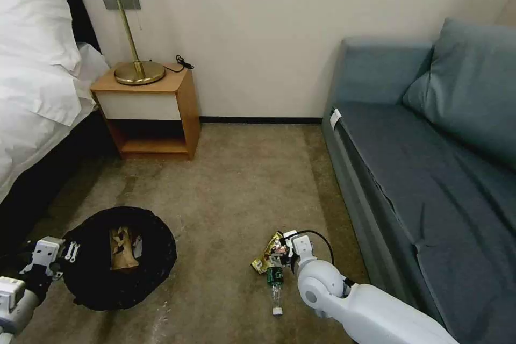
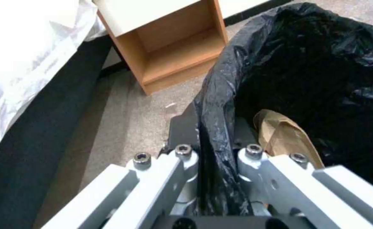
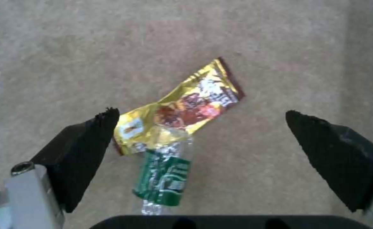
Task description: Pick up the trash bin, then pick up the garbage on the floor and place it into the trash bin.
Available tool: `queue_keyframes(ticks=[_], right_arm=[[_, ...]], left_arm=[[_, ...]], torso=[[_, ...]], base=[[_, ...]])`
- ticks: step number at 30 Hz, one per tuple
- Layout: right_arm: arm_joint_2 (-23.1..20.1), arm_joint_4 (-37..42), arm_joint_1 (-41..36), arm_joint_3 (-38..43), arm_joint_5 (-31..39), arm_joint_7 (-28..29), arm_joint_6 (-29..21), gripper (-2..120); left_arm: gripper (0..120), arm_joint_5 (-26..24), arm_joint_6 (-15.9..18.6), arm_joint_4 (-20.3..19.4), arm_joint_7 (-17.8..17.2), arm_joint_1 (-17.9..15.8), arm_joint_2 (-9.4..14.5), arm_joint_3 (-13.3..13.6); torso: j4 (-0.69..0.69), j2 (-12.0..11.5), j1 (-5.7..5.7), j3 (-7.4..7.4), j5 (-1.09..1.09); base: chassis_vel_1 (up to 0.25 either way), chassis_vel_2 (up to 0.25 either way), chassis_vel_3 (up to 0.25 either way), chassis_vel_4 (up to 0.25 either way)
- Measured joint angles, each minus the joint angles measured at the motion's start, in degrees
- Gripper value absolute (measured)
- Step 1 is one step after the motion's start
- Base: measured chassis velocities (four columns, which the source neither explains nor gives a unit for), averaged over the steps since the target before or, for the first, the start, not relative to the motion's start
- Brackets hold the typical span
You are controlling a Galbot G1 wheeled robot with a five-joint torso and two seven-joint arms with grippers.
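Note:
The trash bin [image 1: 156, 258], lined with a crinkled black bag, sits at the lower left of the head view, and a crumpled brown paper bag [image 1: 122, 250] lies inside it. My left gripper [image 1: 67, 251] is shut on the bin's near rim [image 2: 212, 105], one finger on each side of the wall, with the paper bag [image 2: 284, 136] just inside. On the carpet to the right lie a gold snack wrapper [image 1: 267, 255] and a green-labelled clear bottle [image 1: 276, 279]. My right gripper [image 1: 285, 250] hangs open right over them. Its dark fingers [image 3: 84, 149] straddle the wrapper [image 3: 186, 108] and the bottle [image 3: 165, 175].
A wooden nightstand [image 1: 150, 113] with a brass lamp [image 1: 134, 64] stands against the far wall. The bed [image 1: 37, 91] runs along the left and a blue-grey sofa [image 1: 430, 161] along the right. Carpet lies between the bin and the litter.

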Motion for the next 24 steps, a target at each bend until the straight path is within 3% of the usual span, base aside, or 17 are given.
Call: queue_keyframes(ticks=[12, 24], right_arm=[[4.56, -5.66, 1.26, -5.52, -0.21, -0.54, -1.26, 100], [5.50, -10.60, -2.49, -5.67, -3.69, -3.31, 0.16, 100]], left_arm=[[6, 1.71, -1.70, 0.84, 0.72, -0.41, -2.32, 0.35], [6, 1.87, -2.59, 0.34, 0.79, 0.75, -2.78, -0.57]], torso=[[0.00, 0.00, 0.00, 0.00, 0.00], [0.00, 0.00, 0.00, 0.00, 0.01]], base=[[0.000, 0.000, 0.000, 0.000], [0.000, 0.000, 0.000, 0.000]])
